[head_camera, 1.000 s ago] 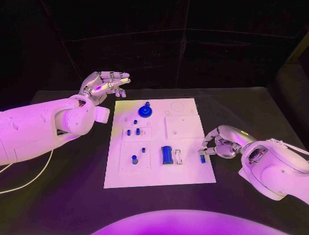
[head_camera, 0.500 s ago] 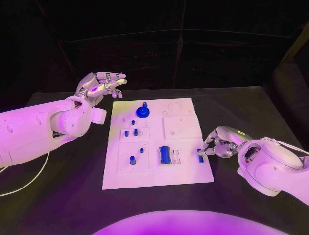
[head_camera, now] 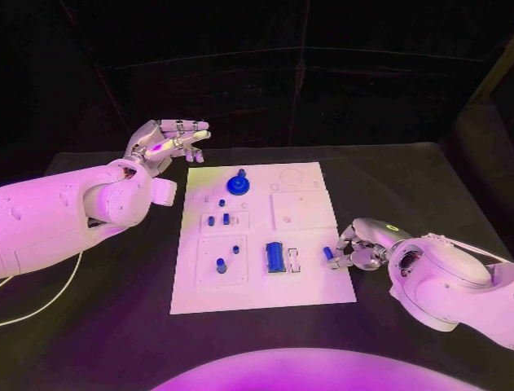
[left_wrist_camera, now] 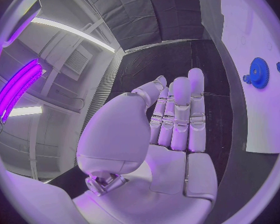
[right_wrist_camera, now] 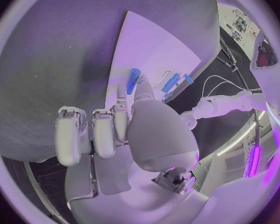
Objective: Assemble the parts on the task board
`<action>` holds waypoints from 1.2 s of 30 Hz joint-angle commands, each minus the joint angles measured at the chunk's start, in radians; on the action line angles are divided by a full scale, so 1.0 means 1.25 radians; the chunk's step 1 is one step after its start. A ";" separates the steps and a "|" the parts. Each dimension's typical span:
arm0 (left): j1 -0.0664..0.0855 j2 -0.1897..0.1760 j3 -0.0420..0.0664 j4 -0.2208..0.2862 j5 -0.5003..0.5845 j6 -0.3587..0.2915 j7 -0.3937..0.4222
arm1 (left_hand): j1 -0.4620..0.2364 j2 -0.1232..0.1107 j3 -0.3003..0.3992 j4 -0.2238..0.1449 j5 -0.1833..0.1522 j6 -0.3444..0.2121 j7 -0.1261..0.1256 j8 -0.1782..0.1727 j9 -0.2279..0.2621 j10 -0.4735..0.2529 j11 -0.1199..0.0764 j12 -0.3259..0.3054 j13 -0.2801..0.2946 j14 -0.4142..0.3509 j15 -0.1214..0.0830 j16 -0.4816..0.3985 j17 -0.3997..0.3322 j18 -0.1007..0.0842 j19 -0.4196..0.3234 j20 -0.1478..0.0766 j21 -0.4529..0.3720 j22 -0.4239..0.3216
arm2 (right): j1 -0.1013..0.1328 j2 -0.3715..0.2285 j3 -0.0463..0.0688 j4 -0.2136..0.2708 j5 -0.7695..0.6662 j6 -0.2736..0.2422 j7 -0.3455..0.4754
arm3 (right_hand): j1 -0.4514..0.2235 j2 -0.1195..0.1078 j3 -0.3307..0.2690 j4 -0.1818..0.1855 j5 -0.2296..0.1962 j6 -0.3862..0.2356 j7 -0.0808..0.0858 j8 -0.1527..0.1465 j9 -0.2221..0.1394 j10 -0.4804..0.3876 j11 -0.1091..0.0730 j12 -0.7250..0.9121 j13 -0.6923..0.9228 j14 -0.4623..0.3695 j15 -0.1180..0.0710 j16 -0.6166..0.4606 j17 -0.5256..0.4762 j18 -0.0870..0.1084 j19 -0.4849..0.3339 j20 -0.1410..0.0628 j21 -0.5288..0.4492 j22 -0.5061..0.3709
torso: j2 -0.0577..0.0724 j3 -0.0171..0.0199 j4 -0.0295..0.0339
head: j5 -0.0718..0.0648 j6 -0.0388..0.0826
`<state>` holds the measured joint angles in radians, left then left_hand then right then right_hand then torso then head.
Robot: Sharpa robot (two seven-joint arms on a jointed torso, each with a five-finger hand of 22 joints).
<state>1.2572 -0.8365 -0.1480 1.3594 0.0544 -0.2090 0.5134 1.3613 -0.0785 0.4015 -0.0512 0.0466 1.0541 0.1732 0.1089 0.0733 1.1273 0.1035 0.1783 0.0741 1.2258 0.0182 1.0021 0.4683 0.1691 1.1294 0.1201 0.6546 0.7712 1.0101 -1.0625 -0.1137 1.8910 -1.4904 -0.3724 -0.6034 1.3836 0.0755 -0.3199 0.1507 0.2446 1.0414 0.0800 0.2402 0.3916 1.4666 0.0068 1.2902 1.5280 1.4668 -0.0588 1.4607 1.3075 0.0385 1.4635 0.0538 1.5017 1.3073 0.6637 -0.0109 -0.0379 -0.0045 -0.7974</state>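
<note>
— Start at the right hand (head_camera: 360, 247). What is it doing?

— It sits low at the right edge of the task board (head_camera: 315, 289), near the front. Thumb and a finger pinch a small blue peg (head_camera: 327, 256), which the right wrist view shows as a short cylinder (right_wrist_camera: 133, 80) at the fingertips, over the white plate. The other fingers (right_wrist_camera: 70, 134) are curled loosely beside it.

— Is the peg seated in the board?

— I cannot tell; its lower end is at or just above the surface.

— And just beyond that hand?

— A larger blue block (head_camera: 275, 257) lies near the board's front middle, with a pale strip just beside it on the side toward the right hand. Further left, two blue pins stand in a square panel. Two more small blue pieces (head_camera: 218, 219) sit side by side in the panel behind that.

— The left hand?

— The left hand (head_camera: 169, 143) is raised off the table past the board's far left corner, holding nothing, fingers extended and close together with the thumb apart.

— Anything near it?

— A blue gear (head_camera: 239, 186) stands at the far end of the board, also visible in the left wrist view (left_wrist_camera: 259, 72).
</note>
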 commanded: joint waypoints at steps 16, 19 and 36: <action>0.000 0.000 0.000 0.001 -0.001 0.012 0.001 | -0.001 0.004 -0.005 0.000 0.004 0.000 0.000 0.005 -0.001 -0.003 -0.001 0.005 0.000 -0.005 0.000 0.000 -0.002 0.011 0.003 0.000 -0.006 -0.001 | -0.012 0.055 -0.002 -0.021 -0.153 0.110 -0.033 | 0.074 0.019 0.022 -0.049 -0.047 0.001 0.007 -0.034 -0.016 0.007 0.000 -0.023 -0.112 0.048 -0.001 -0.004 0.030 -0.006 0.018 -0.002 -0.008 0.131 | 0.000 -0.0010 0.0012 | 0.001 -0.003; 0.000 0.000 0.000 0.001 -0.001 0.012 0.001 | -0.001 0.004 -0.005 0.000 0.004 0.000 0.000 0.005 -0.001 -0.003 -0.001 0.005 0.000 -0.005 0.000 0.000 -0.002 0.011 0.003 0.000 -0.006 -0.001 | -0.013 0.058 -0.002 -0.020 -0.162 0.115 -0.038 | 0.082 0.027 0.031 -0.055 -0.009 0.005 0.007 -0.039 -0.019 0.006 0.000 -0.022 -0.112 0.048 -0.001 -0.004 0.031 -0.006 0.019 0.000 -0.008 0.132 | 0.000 -0.0005 0.0006 | 0.002 -0.002; 0.000 0.001 0.000 -0.001 -0.001 0.012 0.000 | -0.001 0.004 -0.005 0.000 0.004 0.000 0.000 0.005 -0.001 -0.003 -0.001 0.005 0.000 -0.005 0.000 0.000 -0.002 0.011 0.003 0.000 -0.006 -0.001 | -0.013 0.044 -0.002 0.012 -0.079 0.081 -0.049 | 0.058 0.048 0.120 -0.020 0.130 0.033 -0.006 -0.063 -0.039 0.010 -0.012 -0.017 -0.108 0.050 -0.011 -0.001 0.039 -0.009 0.027 -0.009 -0.002 0.141 | -0.001 -0.0014 0.0016 | 0.002 -0.006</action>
<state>1.2559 -0.8361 -0.1484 1.3583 0.0540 -0.2053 0.5107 1.3613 -0.0785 0.4015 -0.0511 0.0466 1.0541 0.1732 0.1089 0.0733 1.1273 0.1035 0.1782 0.0741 1.2258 0.0182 1.0021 0.4674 0.1692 1.1294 0.1201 0.6507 0.7706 1.0032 -1.0059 -0.1069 1.9061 -1.6531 -0.2995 -0.6424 1.4321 0.1004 -0.1759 0.1237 0.4018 1.0753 0.0744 0.1616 0.3387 1.4630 0.0034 1.2681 1.5876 1.4650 -0.0647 1.4608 1.3073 0.0385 1.4673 0.0500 1.4954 1.3073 0.6631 -0.0115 -0.0366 -0.0008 -0.8044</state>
